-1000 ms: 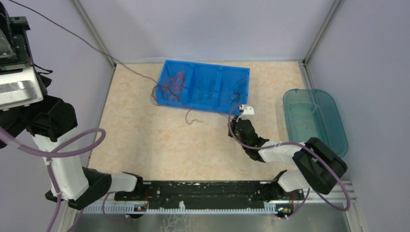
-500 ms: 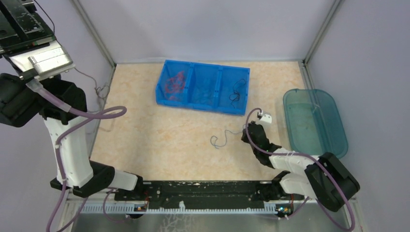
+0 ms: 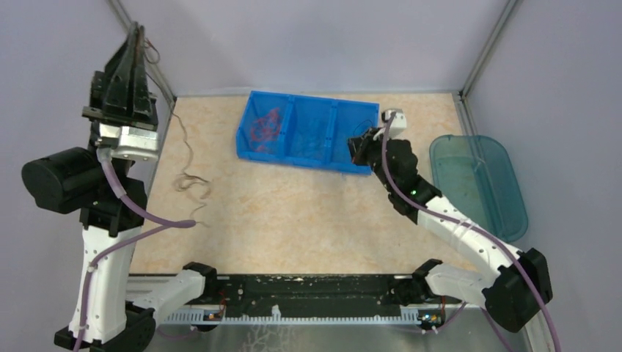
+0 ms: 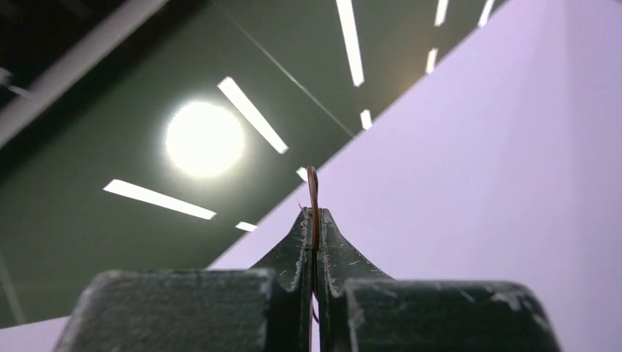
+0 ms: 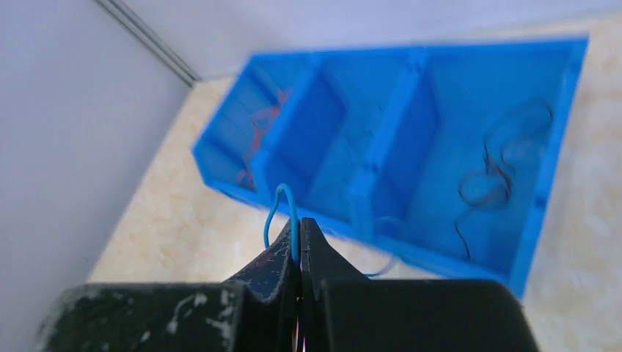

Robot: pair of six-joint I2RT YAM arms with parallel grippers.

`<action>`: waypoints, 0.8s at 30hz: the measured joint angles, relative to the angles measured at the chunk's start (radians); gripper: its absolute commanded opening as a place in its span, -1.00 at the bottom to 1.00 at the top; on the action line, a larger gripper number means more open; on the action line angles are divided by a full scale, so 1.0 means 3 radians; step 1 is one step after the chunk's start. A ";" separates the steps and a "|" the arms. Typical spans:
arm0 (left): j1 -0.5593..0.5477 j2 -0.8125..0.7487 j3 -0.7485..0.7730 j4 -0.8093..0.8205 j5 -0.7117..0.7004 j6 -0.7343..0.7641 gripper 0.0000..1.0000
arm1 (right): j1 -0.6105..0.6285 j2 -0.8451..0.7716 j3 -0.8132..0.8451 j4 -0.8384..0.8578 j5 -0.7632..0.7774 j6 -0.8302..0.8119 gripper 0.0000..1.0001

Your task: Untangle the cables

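My left gripper (image 3: 136, 37) is raised high at the left wall, pointing up, and is shut on a thin dark brown cable (image 3: 188, 182) that hangs down and curls on the table's left side. The left wrist view shows this cable (image 4: 313, 187) pinched between the closed tips (image 4: 314, 214). My right gripper (image 3: 358, 149) hovers at the right end of the blue bin (image 3: 308, 96) and is shut (image 5: 299, 224) on a thin blue cable (image 5: 282, 202). Red cables (image 3: 264, 125) lie in the bin's left compartment. A black cable (image 5: 495, 165) lies in its right compartment.
The blue three-compartment bin (image 5: 411, 50) stands at the back middle of the beige table. A teal translucent tub (image 3: 477, 183) stands at the right edge. Metal frame posts and lilac walls enclose the table. Thick purple arm hoses loop beside each arm.
My left arm has come down, dragging the brown cable out toward the left side. My right gripper has moved from mid-table up to the bin's right end with the blue cable.
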 measured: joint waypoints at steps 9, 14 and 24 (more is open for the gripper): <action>0.0000 -0.0374 -0.0713 -0.0287 0.0270 -0.0670 -1.00 | -0.0001 0.0315 0.1100 -0.0168 -0.0300 -0.0415 -1.00; 0.0000 -0.0493 -0.0875 -0.0477 0.0468 -0.0979 -1.00 | -0.0006 0.0689 0.1509 -0.0230 -0.0401 -0.0573 -1.00; 0.0000 -0.0596 -0.0914 -0.1038 0.1130 -0.1404 -1.00 | -0.0053 0.1380 0.2191 -0.0187 -0.0609 -0.0687 -1.00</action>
